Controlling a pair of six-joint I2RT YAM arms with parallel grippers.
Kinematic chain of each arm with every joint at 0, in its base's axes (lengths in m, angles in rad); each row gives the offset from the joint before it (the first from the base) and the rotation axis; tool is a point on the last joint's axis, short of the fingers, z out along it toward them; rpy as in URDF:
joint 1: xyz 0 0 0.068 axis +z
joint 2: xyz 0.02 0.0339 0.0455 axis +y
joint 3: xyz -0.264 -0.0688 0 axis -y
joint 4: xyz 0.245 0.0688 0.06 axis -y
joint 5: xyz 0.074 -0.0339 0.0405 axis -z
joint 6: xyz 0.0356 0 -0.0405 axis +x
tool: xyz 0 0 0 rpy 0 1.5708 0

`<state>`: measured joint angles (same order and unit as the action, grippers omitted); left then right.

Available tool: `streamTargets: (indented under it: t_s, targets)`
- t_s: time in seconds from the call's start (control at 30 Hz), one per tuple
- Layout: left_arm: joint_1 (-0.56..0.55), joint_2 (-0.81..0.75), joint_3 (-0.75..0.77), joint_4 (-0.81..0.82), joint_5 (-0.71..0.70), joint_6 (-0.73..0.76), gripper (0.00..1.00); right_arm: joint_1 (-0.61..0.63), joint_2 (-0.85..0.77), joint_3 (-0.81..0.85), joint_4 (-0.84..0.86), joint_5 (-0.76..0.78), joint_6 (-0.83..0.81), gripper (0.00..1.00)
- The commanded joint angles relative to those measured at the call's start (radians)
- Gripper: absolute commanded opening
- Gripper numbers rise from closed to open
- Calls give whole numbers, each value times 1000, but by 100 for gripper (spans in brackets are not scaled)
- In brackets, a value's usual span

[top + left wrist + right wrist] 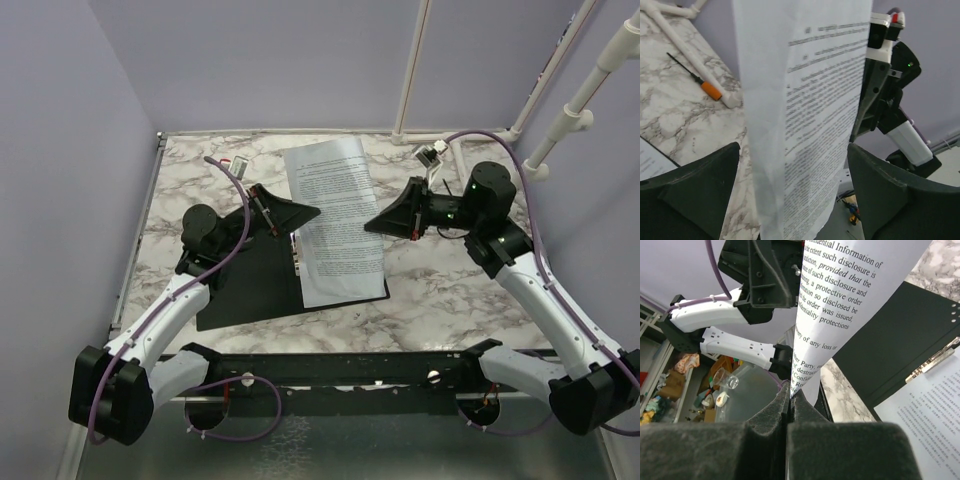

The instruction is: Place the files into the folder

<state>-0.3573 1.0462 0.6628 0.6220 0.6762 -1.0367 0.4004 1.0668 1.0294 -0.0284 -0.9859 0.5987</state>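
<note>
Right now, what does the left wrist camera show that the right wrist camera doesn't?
Only left wrist: an orange-handled screwdriver beside a white pipe. Only right wrist: the folder's black inner face, its metal clip, and the right gripper shut on the lifted sheet. Both: that lifted sheet, the marble table, and the second sheet lying in the folder.

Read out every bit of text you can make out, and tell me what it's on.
Raised sheet, right wrist view:
"Information of"
"such disclosure is"
"provided that the"
"a protective order"
"order was issued."
Raised sheet, left wrist view: blurred, unreadable.
Lower sheet: print too small to read.
</note>
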Motion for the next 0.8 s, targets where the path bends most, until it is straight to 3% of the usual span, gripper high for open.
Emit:
streamTargets:
  t_s: [0.0, 0.23, 0.27, 0.37, 0.5, 0.6, 0.77]
  targets:
    - [6, -14, -18, 193, 98, -105, 82, 0, 26, 37, 64, -59, 33, 1]
    - [5, -28, -31, 211, 136, -122, 46, 0, 47, 52, 66, -24, 34, 1]
    - [6, -31, -32, 211, 140, -121, 39, 0, 48, 52, 71, -22, 39, 1]
    - [6, -37, -36, 211, 147, -122, 3, 1, 44, 52, 74, -10, 39, 1]
    - [4, -45, -36, 215, 155, -120, 0, 0, 34, 53, 41, 17, 14, 1]
    - [5, -52, -23, 230, 163, -127, 0, 1, 23, 49, 8, 40, -9, 8]
    - [5, -62, 20, 283, 187, -177, 0, 0, 5, 24, -11, 72, -38, 33]
